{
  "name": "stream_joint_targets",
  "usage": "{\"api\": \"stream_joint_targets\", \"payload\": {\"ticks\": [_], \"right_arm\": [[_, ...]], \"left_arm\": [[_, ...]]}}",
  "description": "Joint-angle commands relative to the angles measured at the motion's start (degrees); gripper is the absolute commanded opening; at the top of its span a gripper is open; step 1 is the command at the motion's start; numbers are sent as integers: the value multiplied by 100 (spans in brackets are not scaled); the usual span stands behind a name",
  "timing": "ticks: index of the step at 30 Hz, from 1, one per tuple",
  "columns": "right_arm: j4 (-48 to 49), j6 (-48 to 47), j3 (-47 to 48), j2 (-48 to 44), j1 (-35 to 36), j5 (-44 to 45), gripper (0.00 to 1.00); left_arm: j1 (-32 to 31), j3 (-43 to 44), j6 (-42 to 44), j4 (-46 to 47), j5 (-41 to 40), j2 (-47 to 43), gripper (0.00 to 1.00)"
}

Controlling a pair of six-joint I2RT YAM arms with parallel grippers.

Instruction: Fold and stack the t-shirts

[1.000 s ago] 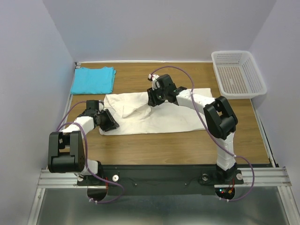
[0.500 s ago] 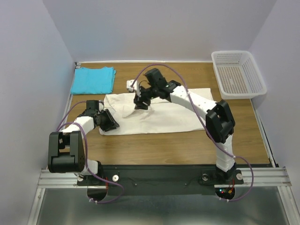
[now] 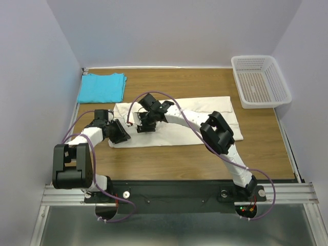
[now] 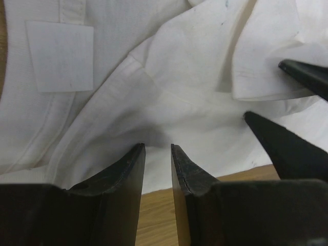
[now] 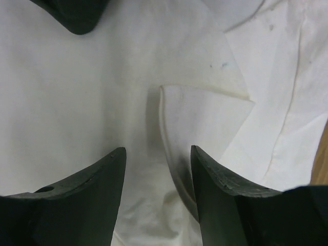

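The large cream-white t-shirt [image 3: 174,136] lies spread across the middle of the table. The turquoise t-shirt [image 3: 102,87] sits folded at the back left corner. My left gripper [image 3: 120,134] rests at the white shirt's near left edge. Its jaws are a narrow gap apart, with bare wood between them and the white t-shirt [image 4: 169,97] just past the tips of the left gripper [image 4: 157,147]. My right gripper [image 3: 142,125] hovers low over the shirt's left part. This right gripper [image 5: 156,151] is open, with a folded hem [image 5: 169,128] of cloth lying between its fingers.
A white mesh basket [image 3: 259,79] stands at the back right. Bare wooden table [image 3: 169,164] runs along the near side. The right arm stretches diagonally over the shirt. The two grippers are close together; the right fingers [image 4: 287,148] show in the left wrist view.
My right gripper swung left and toward the near side, from the shirt's middle to its left part. The cloth fold is still raised. The left arm stayed put.
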Motion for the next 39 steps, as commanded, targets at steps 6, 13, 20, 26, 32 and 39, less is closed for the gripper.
{"api": "stream_joint_targets", "payload": {"ticks": [6, 13, 20, 26, 32, 39], "right_arm": [[296, 60, 433, 58, 4, 610, 54], [498, 464, 591, 198, -5, 821, 46], [542, 807, 766, 322, -14, 961, 12], [621, 1552, 986, 365, -198, 1189, 1], [762, 2362, 1065, 418, -418, 1637, 1], [894, 2925, 1127, 541, -497, 2234, 8]], "left_arm": [[-62, 29, 82, 25, 86, -75, 38], [-53, 38, 82, 25, 77, -75, 38], [-62, 29, 90, 16, 77, -84, 38], [-62, 38, 90, 7, 77, -75, 38], [-62, 29, 90, 7, 86, -84, 38], [-71, 38, 90, 16, 77, -66, 38]]}}
